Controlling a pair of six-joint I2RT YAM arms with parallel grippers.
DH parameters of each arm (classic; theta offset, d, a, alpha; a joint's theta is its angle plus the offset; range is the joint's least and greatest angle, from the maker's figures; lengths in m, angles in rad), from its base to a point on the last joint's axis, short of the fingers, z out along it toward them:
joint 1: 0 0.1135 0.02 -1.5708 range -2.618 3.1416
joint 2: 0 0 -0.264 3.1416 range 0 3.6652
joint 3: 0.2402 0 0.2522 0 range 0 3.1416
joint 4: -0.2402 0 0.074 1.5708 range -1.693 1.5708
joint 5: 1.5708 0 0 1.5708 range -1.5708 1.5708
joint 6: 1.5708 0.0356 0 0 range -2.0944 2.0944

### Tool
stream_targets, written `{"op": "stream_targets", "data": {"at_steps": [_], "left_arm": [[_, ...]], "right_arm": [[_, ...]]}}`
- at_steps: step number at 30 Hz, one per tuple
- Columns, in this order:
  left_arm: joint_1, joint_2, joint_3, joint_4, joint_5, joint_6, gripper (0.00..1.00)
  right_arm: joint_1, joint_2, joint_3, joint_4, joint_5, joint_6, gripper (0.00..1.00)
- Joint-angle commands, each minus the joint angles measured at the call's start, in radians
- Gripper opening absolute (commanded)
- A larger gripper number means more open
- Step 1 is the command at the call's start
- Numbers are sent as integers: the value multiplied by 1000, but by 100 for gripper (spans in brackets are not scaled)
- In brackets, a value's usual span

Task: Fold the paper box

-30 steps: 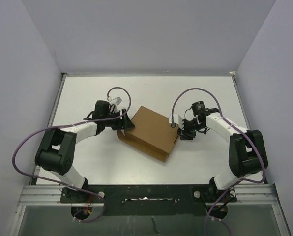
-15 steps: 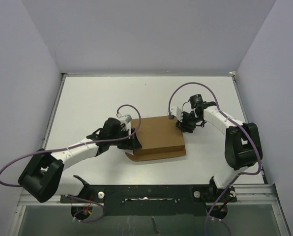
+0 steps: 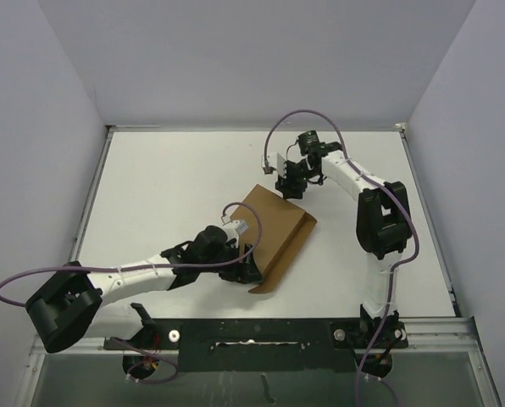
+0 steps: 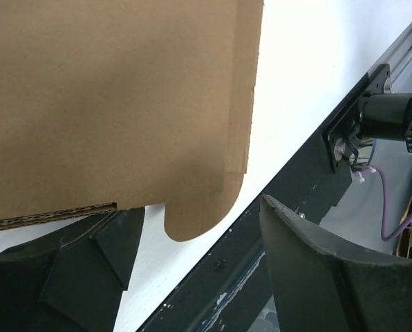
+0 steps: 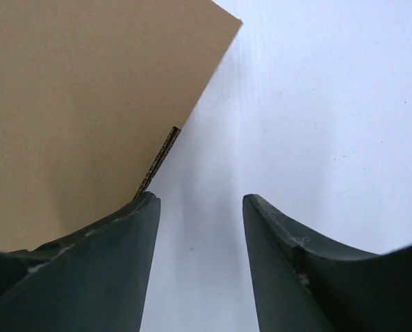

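One paper box (image 3: pixel 276 231) lies flat and aslant on the table (image 3: pixel 159 186). Two tools flank it. The left tool (image 3: pixel 242 270) sits at its near edge, jaws apart around a rounded flap without clamping it. The right tool (image 3: pixel 288 185) sits beside its far corner, jaws apart over the bare table, holding nothing.

Box (image 3: pixel 280 231): brown corrugated cardboard, matt, smooth-faced, fluted edges; table (image 3: pixel 159 186): white, smooth, matt; rail (image 4: pixel 289 200): dark metal, scuffed.
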Motion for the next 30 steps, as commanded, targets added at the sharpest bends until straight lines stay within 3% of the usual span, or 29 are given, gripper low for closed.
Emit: {"op": "stream_targets", "data": {"at_steps": [1,4,9,14,17,23,25,30], "left_arm": [[-16,-34,24,134,-29,-13,67],[-19,-105,12,58,-34,0,68],[-14,-278,37,-95,-61,60,73],[40,-392,104,-241,-174,163,86],[172,-390,124,-238,-159,196,90],[481,-247,135,-89,20,192,90],[532,-179,145,-38,62,190,90],[539,-27,161,36,104,202,89]], "right_arm": [[-28,8,131,-104,-44,116,54],[-91,-71,94,-67,-60,104,59],[-176,-311,-140,7,-252,40,68],[-192,-524,-383,50,-435,41,67],[-167,-603,-514,64,-498,8,49],[-61,-522,-543,-11,-354,-72,5],[-49,-489,-524,-37,-326,-79,0],[-26,-446,-530,-54,-260,-109,0]]}}
